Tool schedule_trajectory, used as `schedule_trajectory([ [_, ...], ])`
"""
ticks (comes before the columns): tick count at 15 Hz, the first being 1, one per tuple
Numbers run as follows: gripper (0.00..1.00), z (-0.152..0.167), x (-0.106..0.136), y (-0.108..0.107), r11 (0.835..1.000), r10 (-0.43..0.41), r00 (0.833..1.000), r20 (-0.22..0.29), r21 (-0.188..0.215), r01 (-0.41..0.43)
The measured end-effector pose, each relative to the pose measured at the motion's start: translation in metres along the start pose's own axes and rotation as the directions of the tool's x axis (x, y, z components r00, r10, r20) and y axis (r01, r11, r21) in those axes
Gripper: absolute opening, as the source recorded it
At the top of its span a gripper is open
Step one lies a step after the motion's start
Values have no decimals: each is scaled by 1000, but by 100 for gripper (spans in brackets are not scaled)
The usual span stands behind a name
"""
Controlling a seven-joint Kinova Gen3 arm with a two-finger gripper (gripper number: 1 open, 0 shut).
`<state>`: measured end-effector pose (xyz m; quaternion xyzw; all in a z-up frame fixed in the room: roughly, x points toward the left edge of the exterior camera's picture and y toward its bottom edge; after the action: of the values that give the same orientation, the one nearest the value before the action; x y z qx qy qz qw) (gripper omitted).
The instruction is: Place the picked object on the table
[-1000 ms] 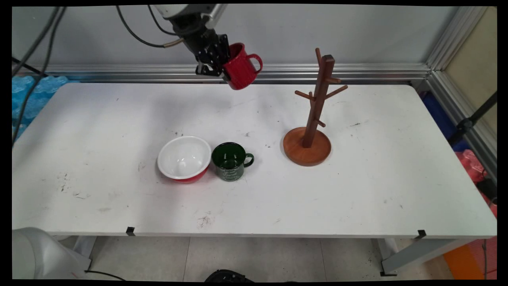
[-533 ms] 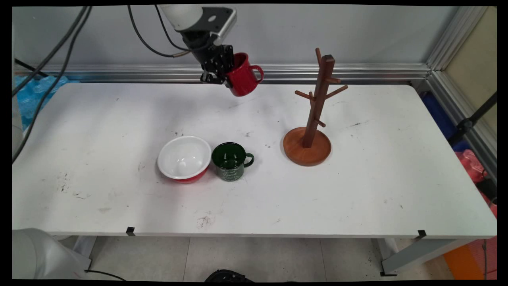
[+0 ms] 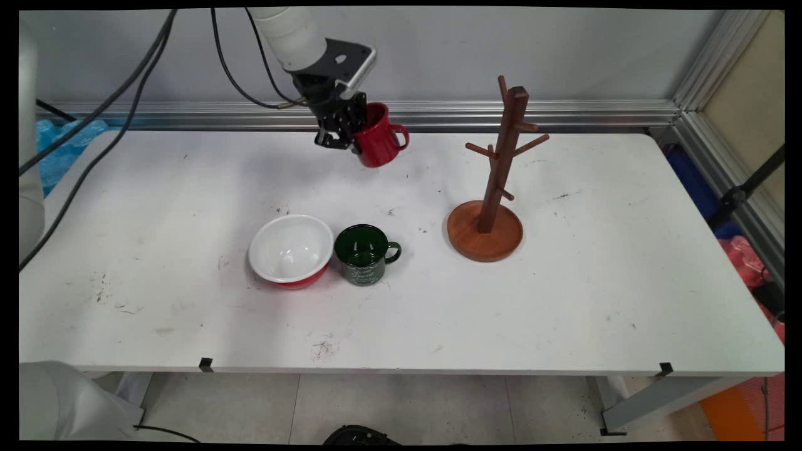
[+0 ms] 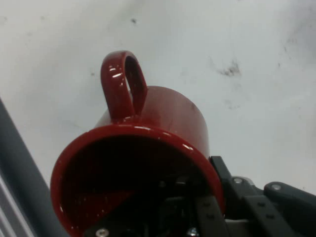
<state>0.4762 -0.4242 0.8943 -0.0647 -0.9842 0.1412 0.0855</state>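
A glossy red ceramic mug [image 4: 148, 148] fills the frame, its handle pointing up, its rim clamped by the black tool [image 4: 197, 207] above the scuffed white surface [image 4: 247, 59].

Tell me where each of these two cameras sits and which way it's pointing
Main view: fixed above the table's near side, looking down across the white table to the back wall; it shows the white arm, cables, and the gripper holding a tilted red mug in the air, behind the bowl and green mug and left of the wooden mug tree.
Hand view: on the hand, looking along the gripper down at the table; black linkage shows at the bottom.
Shared: the red mug, the gripper and the table.
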Motion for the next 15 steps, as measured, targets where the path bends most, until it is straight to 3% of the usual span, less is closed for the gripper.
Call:
schedule_trajectory([
  [15,0,36,-2,19,997,45,998,53,-62,-41],
])
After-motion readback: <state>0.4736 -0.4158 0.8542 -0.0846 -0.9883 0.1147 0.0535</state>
